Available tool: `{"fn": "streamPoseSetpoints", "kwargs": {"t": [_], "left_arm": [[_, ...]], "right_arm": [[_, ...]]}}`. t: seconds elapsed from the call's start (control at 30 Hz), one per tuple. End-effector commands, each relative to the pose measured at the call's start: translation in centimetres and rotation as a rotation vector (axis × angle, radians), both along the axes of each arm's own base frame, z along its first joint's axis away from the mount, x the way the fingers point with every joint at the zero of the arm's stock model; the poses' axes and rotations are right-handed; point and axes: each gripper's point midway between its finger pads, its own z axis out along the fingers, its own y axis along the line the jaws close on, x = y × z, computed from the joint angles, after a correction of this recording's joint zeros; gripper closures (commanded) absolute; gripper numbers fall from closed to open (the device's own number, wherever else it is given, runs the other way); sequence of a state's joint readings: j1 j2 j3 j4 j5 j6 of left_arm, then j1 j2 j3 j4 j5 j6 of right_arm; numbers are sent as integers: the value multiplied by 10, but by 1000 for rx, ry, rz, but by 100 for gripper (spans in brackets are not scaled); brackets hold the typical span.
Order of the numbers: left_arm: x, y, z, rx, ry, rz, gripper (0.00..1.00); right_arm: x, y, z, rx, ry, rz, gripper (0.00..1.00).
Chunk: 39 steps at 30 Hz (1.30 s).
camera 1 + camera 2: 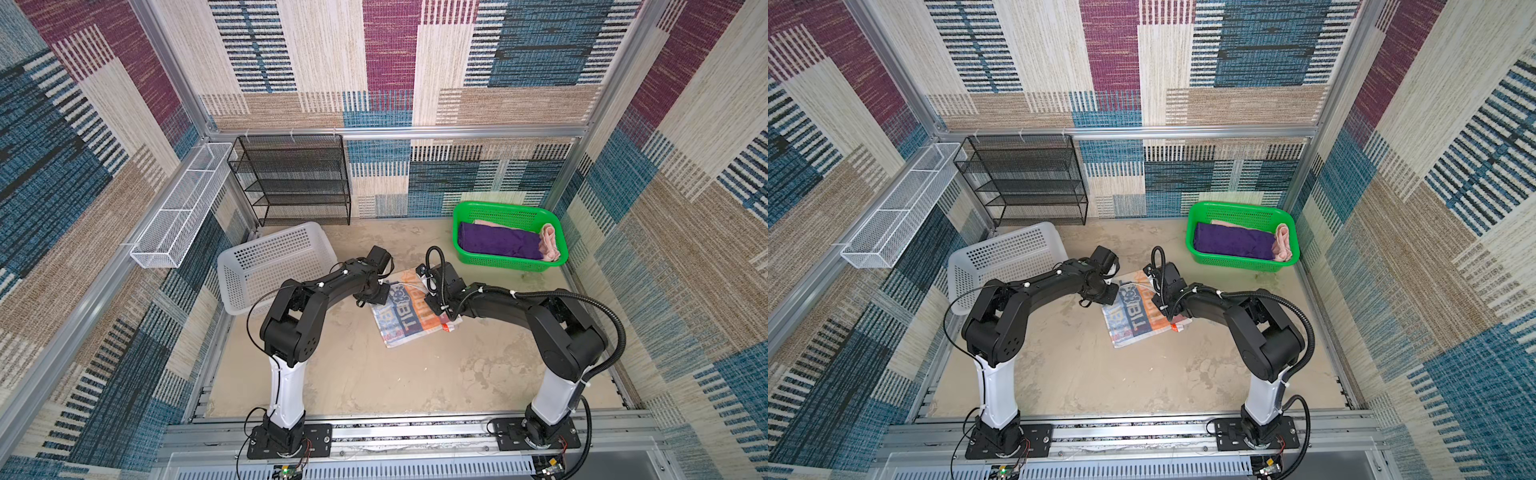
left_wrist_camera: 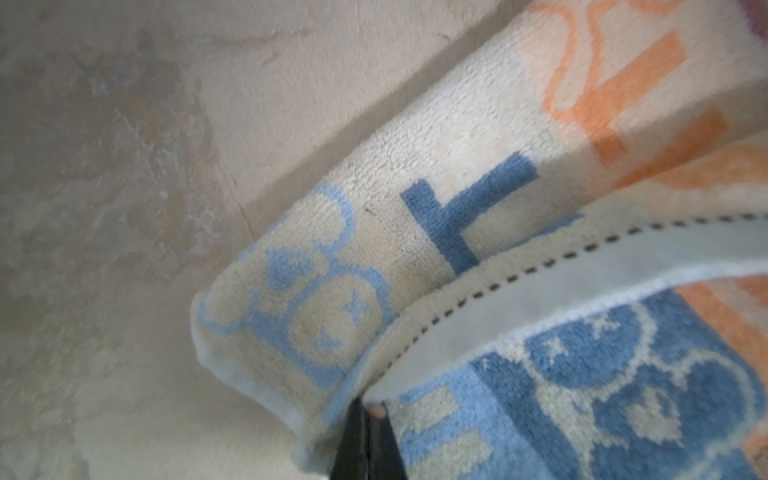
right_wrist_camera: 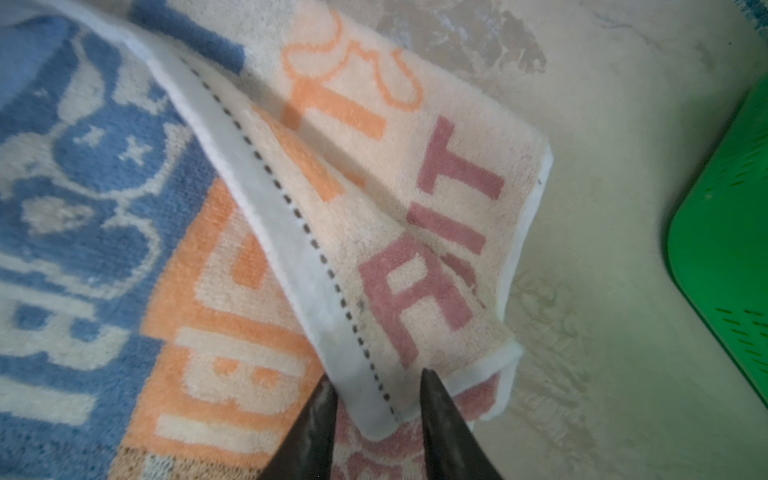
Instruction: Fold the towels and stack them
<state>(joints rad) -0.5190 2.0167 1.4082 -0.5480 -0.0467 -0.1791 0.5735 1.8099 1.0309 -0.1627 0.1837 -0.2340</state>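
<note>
The whitish towel with blue and orange "RABBIT" letters (image 1: 405,318) (image 1: 1136,320) lies partly folded in the middle of the table. My left gripper (image 2: 370,409) (image 1: 376,297) is shut on its hemmed edge at the towel's left side, and the flap rises from the fingertips. My right gripper (image 3: 378,378) (image 1: 432,291) is at the towel's right side. Its fingers stand apart, with the folded-over stitched corner lying between them. A purple towel (image 1: 498,242) (image 1: 1229,243) and a pink towel (image 1: 549,243) (image 1: 1283,243) lie in the green basket (image 1: 509,206).
The green basket (image 3: 723,249) stands just right of the right gripper. A white perforated basket (image 1: 270,266) lies tilted behind the left arm. A black mesh shelf (image 1: 295,178) stands at the back wall and a white wire rack (image 1: 183,203) hangs on the left wall.
</note>
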Motion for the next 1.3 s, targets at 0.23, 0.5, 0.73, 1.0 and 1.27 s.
{"fn": "streamPoseSetpoints", "kwargs": {"t": [0.23,0.5,0.73,1.0,1.27], "left_arm": [[-10,0,-8,-4,43,-22,100],[-7,2,4,6,19,-26,100],[8,-9,68,-52,-96,-56,100],[19,-18,166,-149,-273,-80,100],[23,-22,252,-233,-423,-93,100]], "right_arm": [[23,2,14,47,-58,-2,84],[28,-9,48,134,-83,-35,100],[42,-17,99,235,-178,-94,100],[53,-18,155,414,-186,-69,100],[51,-30,235,510,-301,-24,100]]}}
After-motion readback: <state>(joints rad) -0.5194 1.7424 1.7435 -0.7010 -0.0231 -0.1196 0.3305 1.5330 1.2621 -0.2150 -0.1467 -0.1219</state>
